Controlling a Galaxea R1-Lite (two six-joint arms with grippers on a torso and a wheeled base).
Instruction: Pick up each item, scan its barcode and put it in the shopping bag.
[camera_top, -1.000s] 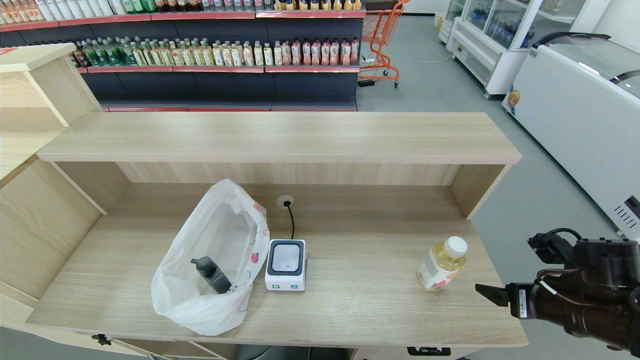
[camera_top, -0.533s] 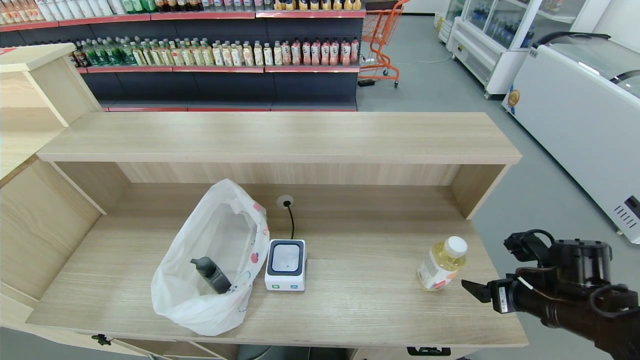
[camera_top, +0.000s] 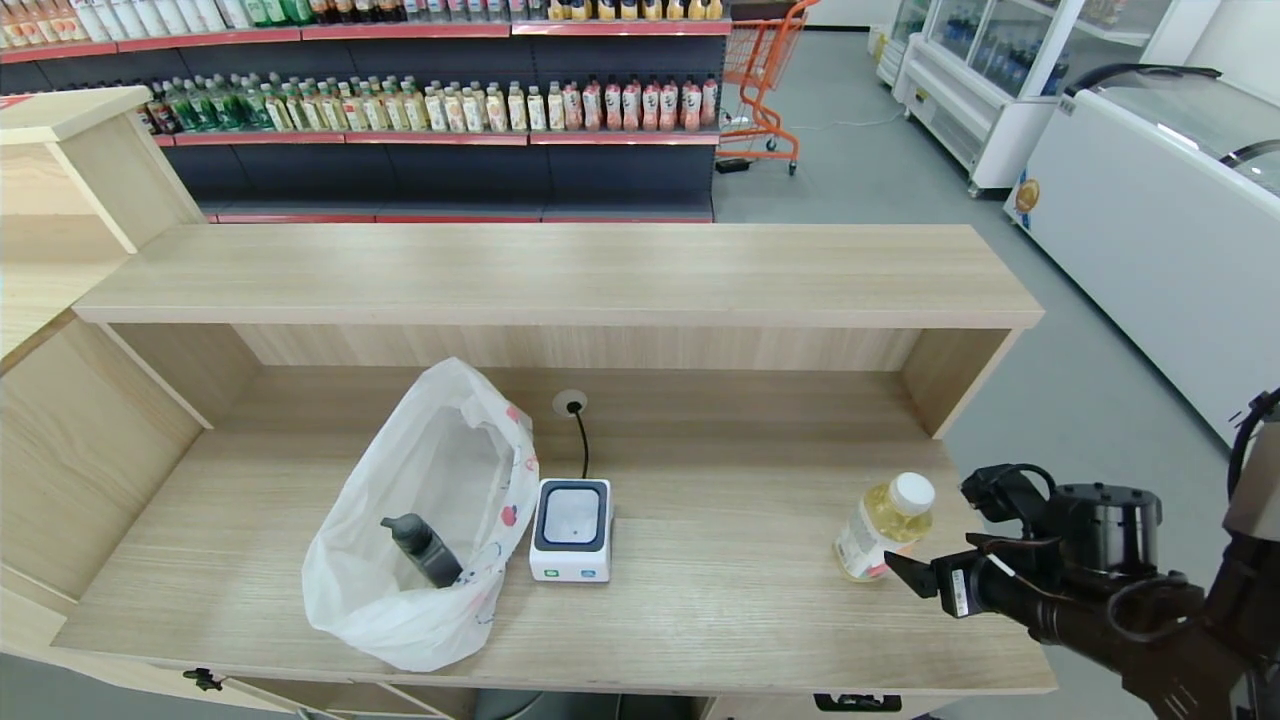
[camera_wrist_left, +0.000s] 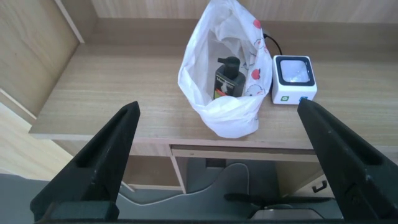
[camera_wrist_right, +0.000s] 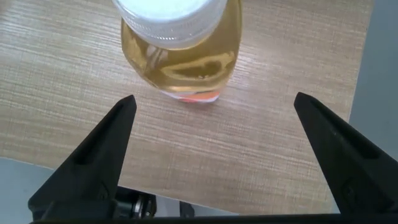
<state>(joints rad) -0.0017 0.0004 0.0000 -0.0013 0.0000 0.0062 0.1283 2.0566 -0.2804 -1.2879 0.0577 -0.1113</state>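
Observation:
A bottle of yellow liquid (camera_top: 885, 526) with a white cap stands near the right end of the wooden counter (camera_top: 720, 600). My right gripper (camera_top: 928, 532) is open just to its right, fingers spread wide at bottle height. In the right wrist view the bottle (camera_wrist_right: 180, 56) sits just beyond the open gripper (camera_wrist_right: 214, 102), nothing touching it. A white shopping bag (camera_top: 430, 520) stands left of the scanner (camera_top: 571, 528) and holds a dark pump bottle (camera_top: 425, 550). My left gripper (camera_wrist_left: 219, 107) is open, back from the counter's front edge, facing the bag (camera_wrist_left: 205, 50) and scanner (camera_wrist_left: 293, 78).
A raised shelf (camera_top: 560, 270) runs along the back of the counter, with side walls left and right. The scanner's cable (camera_top: 582, 440) goes to a hole in the counter. Bare counter lies between scanner and bottle. The counter's right edge is close to the bottle.
My right gripper has moved left towards the yellow bottle, from beyond the counter's right end to just beside it. Bottle, bag and scanner have stayed put.

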